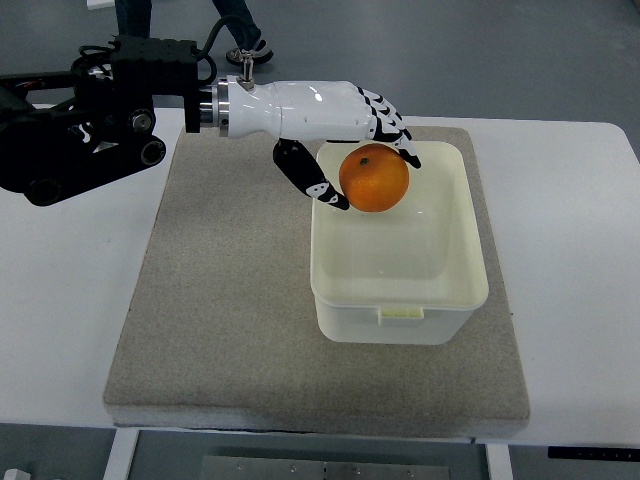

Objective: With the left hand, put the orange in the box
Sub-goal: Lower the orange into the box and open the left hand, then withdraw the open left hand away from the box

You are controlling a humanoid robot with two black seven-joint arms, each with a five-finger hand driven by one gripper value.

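Note:
An orange (374,179) hangs over the far left part of a cream plastic box (400,300), above its open inside. My left hand (362,155) reaches in from the left on a white forearm and black arm. Its thumb lies under the fruit's left side and its fingers (398,135) curl over the top, shut on the orange. The box stands on a grey felt mat (230,300) on the white table. The right hand does not show.
The white table (580,250) extends past the mat on both sides. A person's legs and shoes (245,45) stand on the grey floor beyond the table's far edge.

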